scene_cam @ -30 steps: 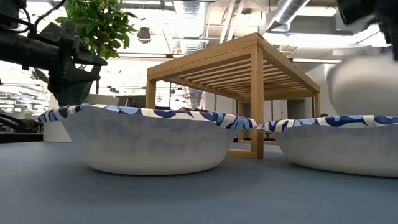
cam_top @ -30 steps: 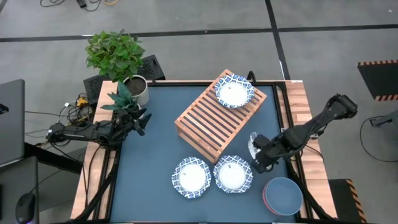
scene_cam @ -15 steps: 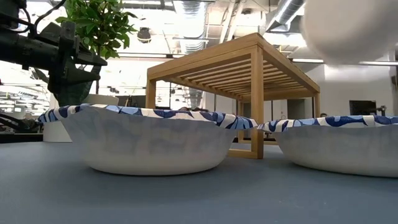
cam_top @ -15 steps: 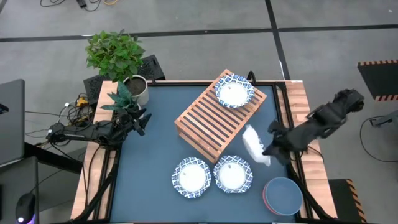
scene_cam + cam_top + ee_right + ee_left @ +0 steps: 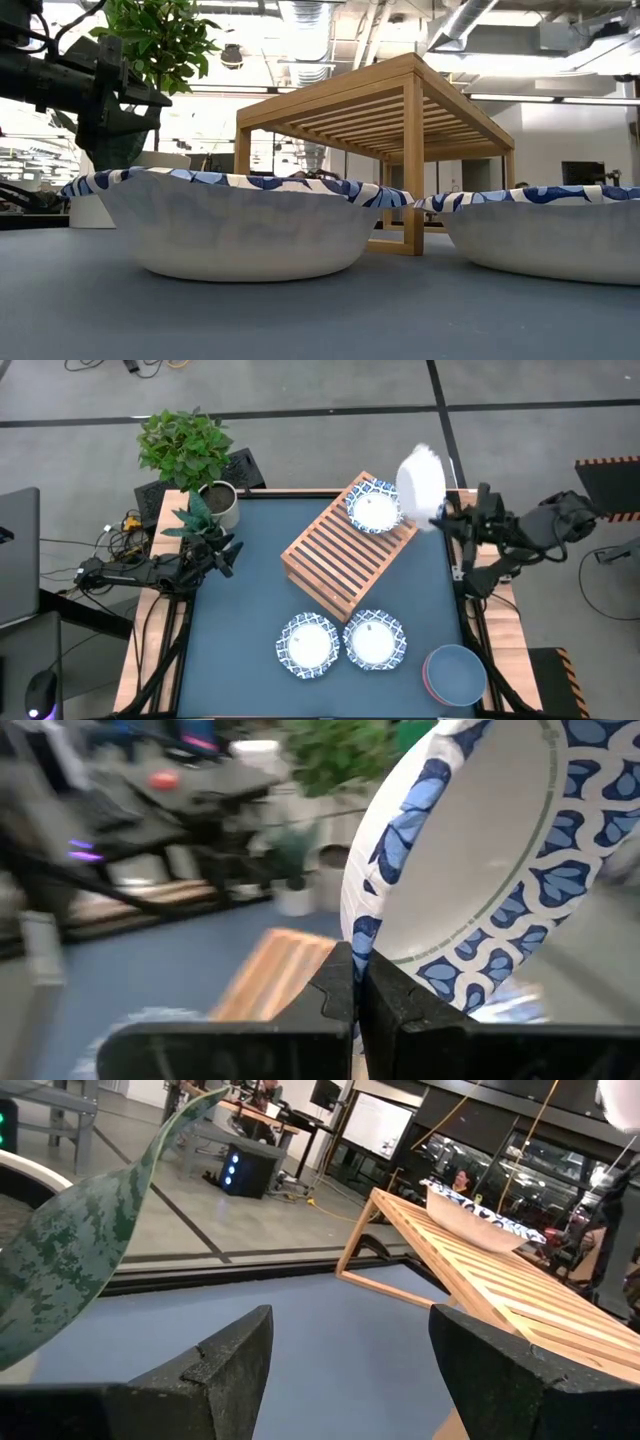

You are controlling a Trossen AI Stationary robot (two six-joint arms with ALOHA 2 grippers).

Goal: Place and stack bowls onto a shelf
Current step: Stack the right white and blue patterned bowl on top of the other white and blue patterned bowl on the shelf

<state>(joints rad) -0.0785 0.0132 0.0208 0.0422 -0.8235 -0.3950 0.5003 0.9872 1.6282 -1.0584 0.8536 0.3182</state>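
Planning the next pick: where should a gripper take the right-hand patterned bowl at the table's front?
Pinch the rim from above. That bowl sits upright and open, and its neighbour crowds its left side, so the right edge looks freest. The right gripper holds its bowl that way.

A robotics lab in an open industrial office — bare ceiling ducts [image 5: 300, 20] and strip lights overhead, a monitor [image 5: 377, 1125] and a lit computer tower [image 5: 247, 1170] beyond the blue surface [image 5: 250, 600], loose cables [image 5: 120, 530] beside the potted plant [image 5: 190, 455].
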